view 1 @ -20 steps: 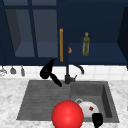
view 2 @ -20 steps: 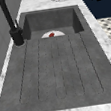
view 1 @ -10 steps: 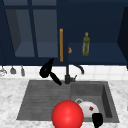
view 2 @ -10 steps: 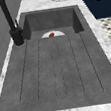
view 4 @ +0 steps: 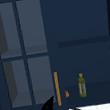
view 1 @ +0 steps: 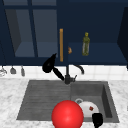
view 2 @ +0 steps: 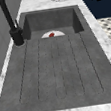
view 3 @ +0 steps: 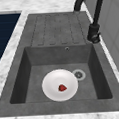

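Dark blue cabinets back your sink [view 1: 25, 110]. Your left hand has risen slightly over the last second: it now hovers just below the orange door handle [view 1: 61, 45], fingers seemingly straight, holding nothing. Your right hand [view 1: 97, 120] waits beside the white plate [view 3: 59, 84]; its fingers I cannot tell.

The left hand [view 1: 48, 65] hangs just left of the faucet [view 1: 67, 75], fingers straight and pointing down to the right; the right hand [view 1: 97, 120] hovers low, well right of it. Its fingers cannot be made out.
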{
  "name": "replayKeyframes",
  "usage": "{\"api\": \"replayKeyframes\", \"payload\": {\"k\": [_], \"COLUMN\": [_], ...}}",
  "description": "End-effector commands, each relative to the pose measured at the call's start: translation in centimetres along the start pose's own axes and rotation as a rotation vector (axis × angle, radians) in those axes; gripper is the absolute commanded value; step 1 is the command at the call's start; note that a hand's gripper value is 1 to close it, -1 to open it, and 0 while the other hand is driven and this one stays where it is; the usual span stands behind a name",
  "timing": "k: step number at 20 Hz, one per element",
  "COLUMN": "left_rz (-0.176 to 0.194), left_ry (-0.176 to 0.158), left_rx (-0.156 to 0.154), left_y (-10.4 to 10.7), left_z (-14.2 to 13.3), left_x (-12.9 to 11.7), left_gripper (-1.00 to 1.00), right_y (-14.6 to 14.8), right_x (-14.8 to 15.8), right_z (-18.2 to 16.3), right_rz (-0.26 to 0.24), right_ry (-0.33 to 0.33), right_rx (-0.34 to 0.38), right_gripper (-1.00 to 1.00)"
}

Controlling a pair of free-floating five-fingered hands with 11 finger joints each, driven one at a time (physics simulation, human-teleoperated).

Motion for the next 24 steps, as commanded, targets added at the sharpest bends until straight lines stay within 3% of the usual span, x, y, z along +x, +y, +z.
{"api": "replayKeyframes", "payload": {"k": [1, 5, 10, 24], "left_rz": [-0.025, -0.019, 0.005, 0.009], "left_ry": [0.038, 0.064, 0.096, 0.108], "left_rx": [0.109, 0.135, 0.144, 0.167], "left_y": [-0.1, -0.1, -0.1, 0.0], "left_z": [-1.2, -1.9, -1.8, -1.8], "left_x": [-0.5, -0.6, -0.2, 0.5], "left_gripper": [-1.0, -1.0, -1.0, -1.0], "right_y": [0.0, 0.0, 0.0, 0.0], "right_x": [0.0, 0.0, 0.0, 0.0], "right_z": [0.0, 0.0, 0.0, 0.0], "right_rz": [0.0, 0.0, 0.0, 0.0], "right_ry": [0.0, 0.0, 0.0, 0.0], "right_rx": [0.0, 0.0, 0.0, 0.0], "right_gripper": [0.0, 0.0, 0.0, 0.0]}}
